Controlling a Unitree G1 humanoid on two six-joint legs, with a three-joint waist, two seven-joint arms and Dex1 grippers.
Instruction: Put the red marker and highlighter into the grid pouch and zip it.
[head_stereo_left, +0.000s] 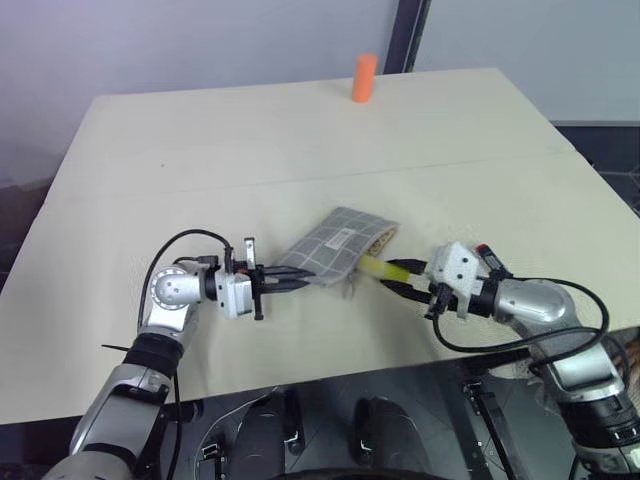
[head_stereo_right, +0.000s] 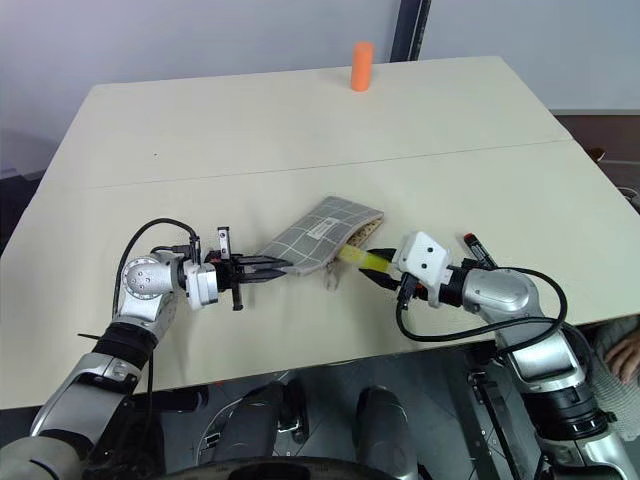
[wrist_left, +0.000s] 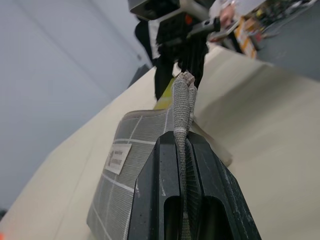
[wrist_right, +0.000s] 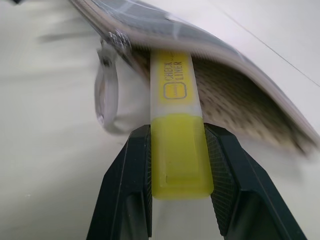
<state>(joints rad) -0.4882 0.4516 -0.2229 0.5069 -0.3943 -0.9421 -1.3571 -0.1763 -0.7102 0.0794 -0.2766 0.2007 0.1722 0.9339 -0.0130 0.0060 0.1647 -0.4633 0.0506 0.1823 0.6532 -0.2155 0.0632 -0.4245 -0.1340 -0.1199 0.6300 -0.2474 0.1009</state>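
Your left gripper has its jaws pressed together on the closed end of the grid pouch, holding that corner lifted off the desk so the pouch slopes, with its open mouth toward the right gripper. Your right gripper's jaws pinch the highlighter by its yellow cap end; its labelled barrel end sits right at the mouth, under the upper lip of the fabric, with the zipper pull hanging just beside it.

The red marker seems to lie on the desk behind your right wrist — only a short red-and-black end shows, so I read it as not yet packed. An orange cylinder stands well apart at the far edge of the desk.

Risks from here:
- The highlighter's barrel end catches the lower lip or the zipper teeth and pushes the pouch back instead of sliding in; your left pinch is on a thin fold of fabric and could slip.
- The mouth is only slightly open — a tilted approach may fold the upper lip shut.
- Letting go too early leaves the highlighter half out, and it could roll out of the sloped pouch.
- Your right forearm may knock the marker as it swings.
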